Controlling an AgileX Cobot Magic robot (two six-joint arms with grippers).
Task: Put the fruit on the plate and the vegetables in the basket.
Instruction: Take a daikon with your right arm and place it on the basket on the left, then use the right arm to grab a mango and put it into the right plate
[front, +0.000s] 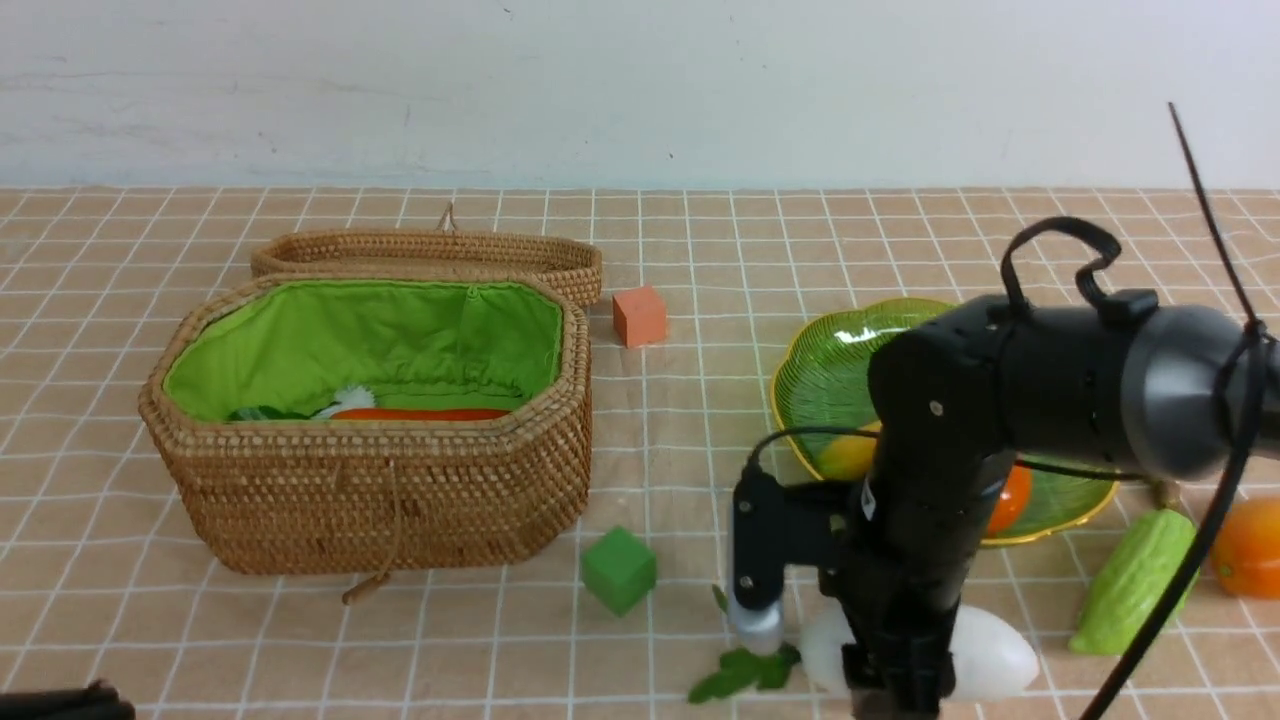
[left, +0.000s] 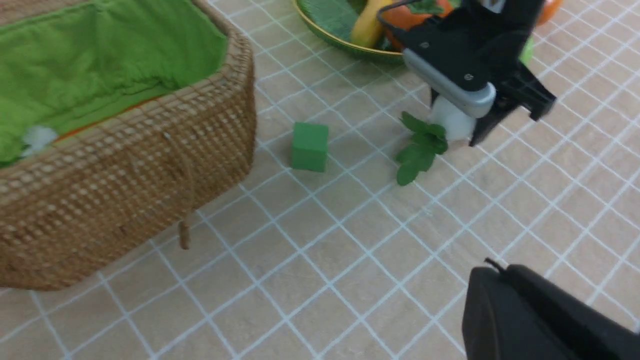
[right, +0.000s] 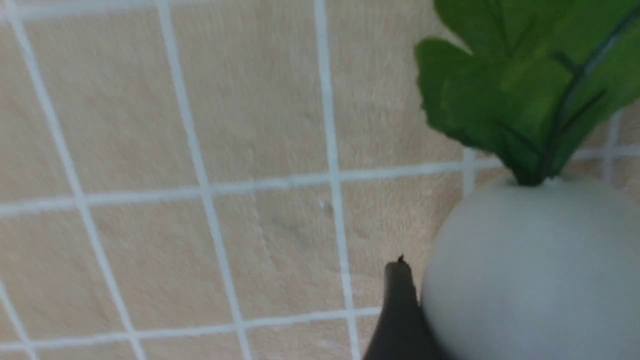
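Wicker basket (front: 380, 500), with its lid (front: 430, 255) folded back behind it, stands open at the left of the checked surface (front: 300, 640). In its bright green lining a carrot (front: 420, 413) lies along the near wall, mostly hidden by the weave. On the ribbed green plate (front: 850, 360) at the right, a banana (front: 845, 455) and a persimmon (front: 1012, 500) show only in part behind the right arm (front: 1000, 400). A bumpy gourd (front: 1135, 580) lies just beside the plate, and an orange fruit (front: 1252, 548) is cut off at the picture's edge. The smooth white radish (front: 1000, 655) lies at the near edge, its leaves (front: 740, 675) pointing left. The right jaws straddle it, one finger against its side, but I cannot tell whether they are clenched. The left jaws show only as a black sliver, but they are shut.
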